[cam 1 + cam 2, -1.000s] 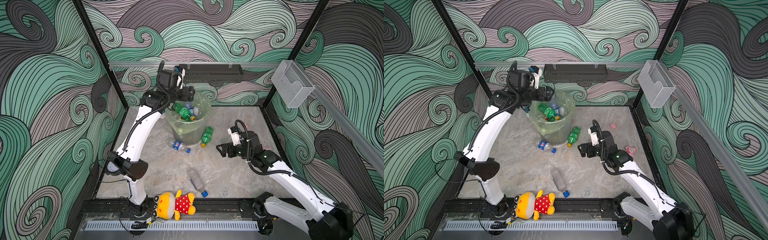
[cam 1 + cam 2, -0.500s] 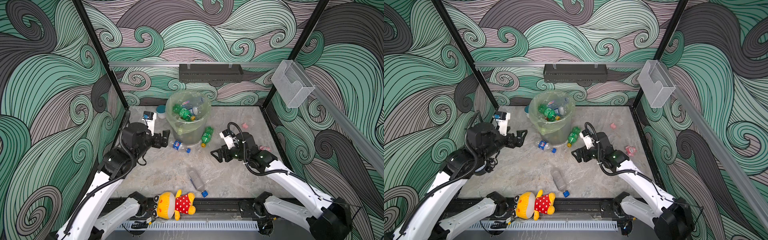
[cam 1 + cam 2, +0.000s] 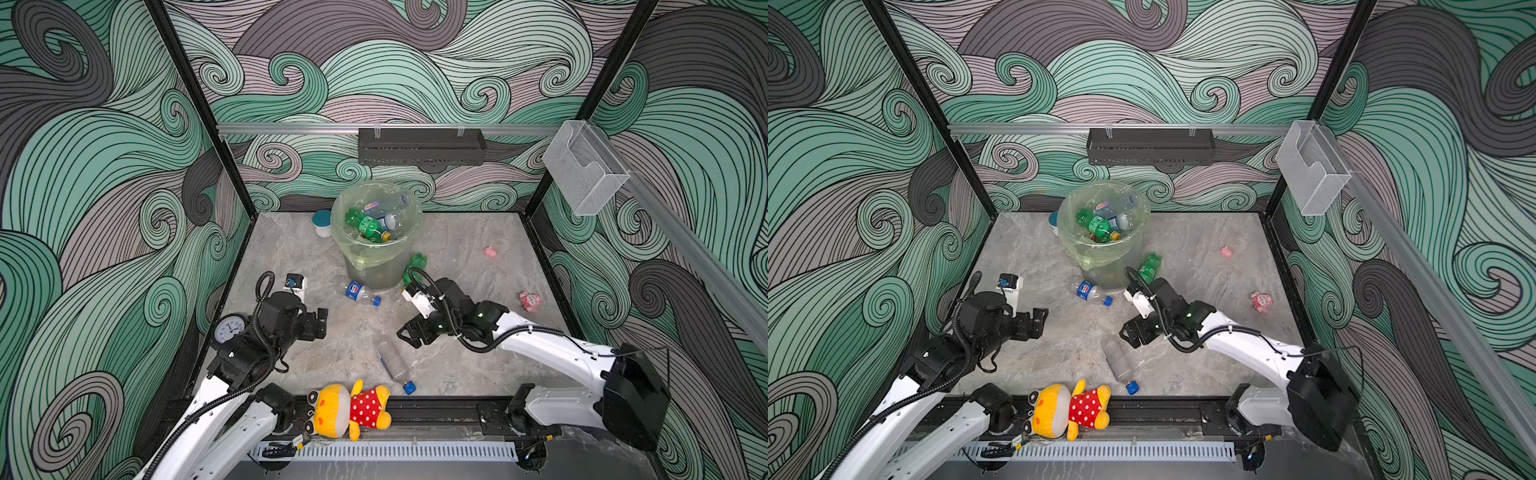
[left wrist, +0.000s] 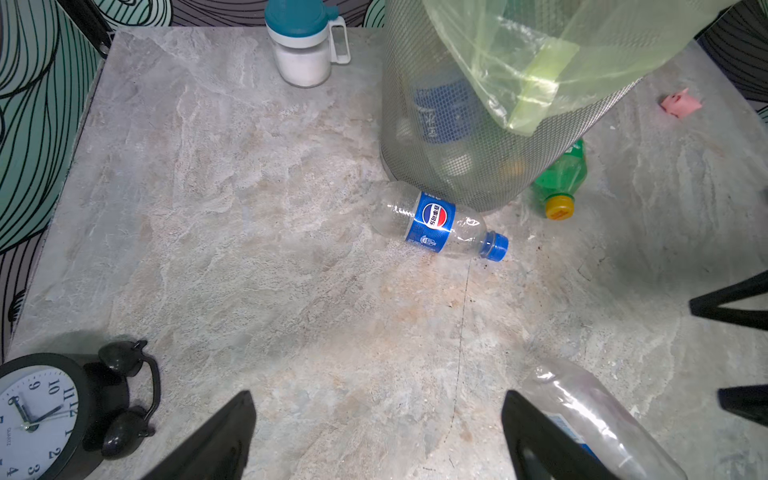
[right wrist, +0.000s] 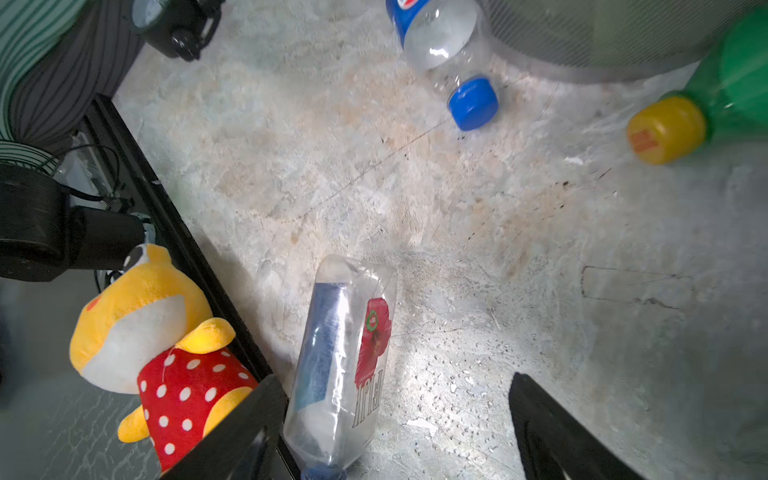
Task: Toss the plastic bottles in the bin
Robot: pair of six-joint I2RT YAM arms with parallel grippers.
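Left gripper (image 3: 319, 323) and right gripper (image 3: 409, 336) both gape empty, the right one over the clear bottle (image 3: 392, 361) lying near-middle, which looks light, squishy and slick, so I'd pinch it mid-body.

You're looking into a robotics lab test cell: black frame posts (image 3: 201, 108) hold wave-printed wall panels (image 3: 83, 166) around a stone-look tabletop (image 3: 286, 253), and two white robot arms (image 3: 548, 353) stand bolted to a front rail (image 3: 449, 409).
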